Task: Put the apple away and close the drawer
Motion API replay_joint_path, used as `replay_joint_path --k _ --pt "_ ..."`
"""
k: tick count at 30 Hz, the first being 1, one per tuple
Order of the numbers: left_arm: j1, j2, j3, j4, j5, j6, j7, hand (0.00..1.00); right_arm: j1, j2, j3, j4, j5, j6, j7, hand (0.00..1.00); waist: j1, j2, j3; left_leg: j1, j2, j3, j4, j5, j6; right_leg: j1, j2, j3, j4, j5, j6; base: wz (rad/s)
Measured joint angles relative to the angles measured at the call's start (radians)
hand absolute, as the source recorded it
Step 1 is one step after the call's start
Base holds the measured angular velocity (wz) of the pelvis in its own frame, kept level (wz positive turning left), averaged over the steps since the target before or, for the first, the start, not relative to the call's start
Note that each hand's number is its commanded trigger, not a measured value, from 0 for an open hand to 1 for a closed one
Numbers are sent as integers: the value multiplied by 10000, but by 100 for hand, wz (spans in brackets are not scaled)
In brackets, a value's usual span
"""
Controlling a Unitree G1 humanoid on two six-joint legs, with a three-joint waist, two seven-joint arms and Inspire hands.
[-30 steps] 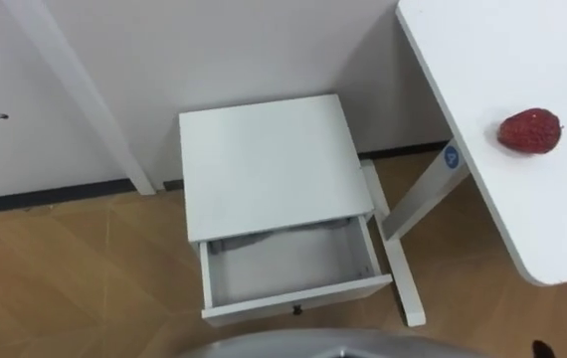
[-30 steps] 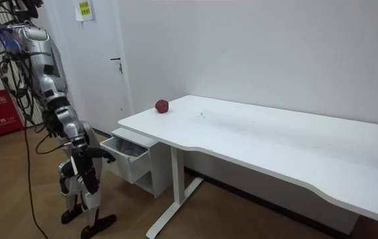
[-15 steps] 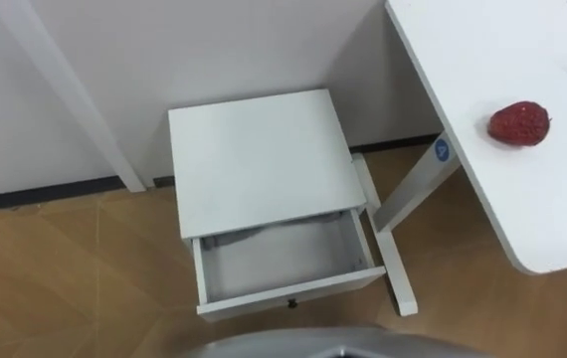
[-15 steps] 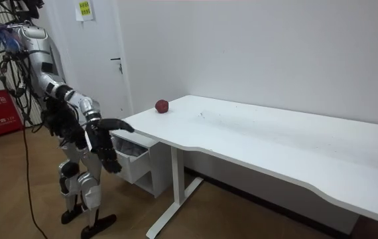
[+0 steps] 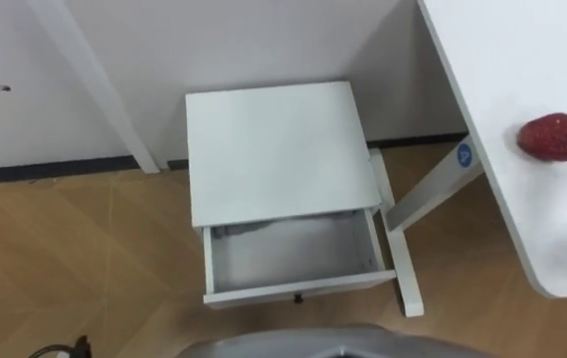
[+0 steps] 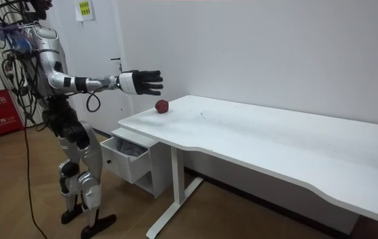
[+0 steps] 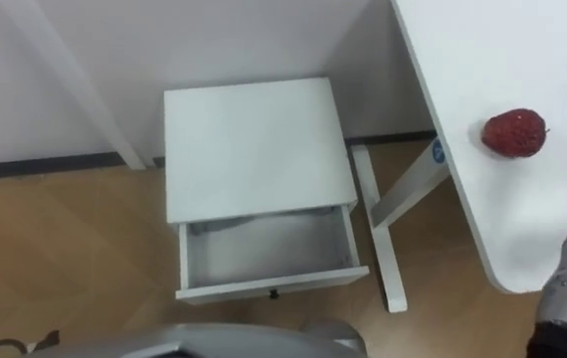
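We see the round red apple [image 5: 551, 136] lying on the white desk top [image 5: 502, 60] near its edge, at two o'clock from the small white cabinet [image 5: 276, 149], whose pulled-out drawer [image 5: 293, 257] opens toward six o'clock. In the room view the robot's right hand [image 6: 139, 81] hovers with fingers spread, at ten o'clock of the apple and apart from it

I stand in a plain office-like room: bare white walls [image 6: 275, 46], a wood-pattern floor [image 5: 75, 249], a long white desk [image 6: 275, 143] on my right, a small drawer cabinet [image 5: 274, 149] beside its near end, and a white door [image 6: 99, 66] to the left.
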Motion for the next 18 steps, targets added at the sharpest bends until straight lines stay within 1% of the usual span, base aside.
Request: replay_joint_path --k 2,5,6,9,12,15,18 --pt "2 -1 -123 -7 5 0 2 0 -7 -37 339 -25 -229 31 337 0 68 -2 1 -2 4 -3 -19 0 0 -1 3 -9 -10 0 0 0" --pt "9 -6 -119 -26 12 -3 -9 0 -15 -95 735 -52 -857 201 932 0 174 -23 8 9 14 3 -35 1 -2 3 10 -8 -13 0 0 -1" --pt "8 -6 -115 -32 9 -4 -11 0 -16 -166 923 -72 -876 205 1058 0 269 -36 17 52 13 29 -52 1 -2 19 12 10 -13 0 0 -5" --pt "-6 -6 -119 -93 2 -31 -31 0 -26 -289 1264 -92 -1086 204 1526 0 328 -94 24 106 13 37 -72 1 -2 61 9 4 -11 0 0 -1" --pt "5 -5 -113 -128 32 -40 -161 0 -36 -293 1430 -113 -1510 202 1977 0 381 -122 29 146 13 32 -87 1 -2 95 8 -11 -12 0 0 0" --pt "87 1 -160 -316 14 -41 -193 0 -34 -318 1599 -94 -1666 203 2184 0 398 -121 41 186 15 4 -91 1 -2 148 9 -24 -23 0 0 1" --pt "100 13 -420 -379 -2 -39 -215 0 0 -359 2183 9 -1673 330 2831 0 333 -133 46 201 8 -46 -89 0 -3 222 8 -43 -97 0 0 0"
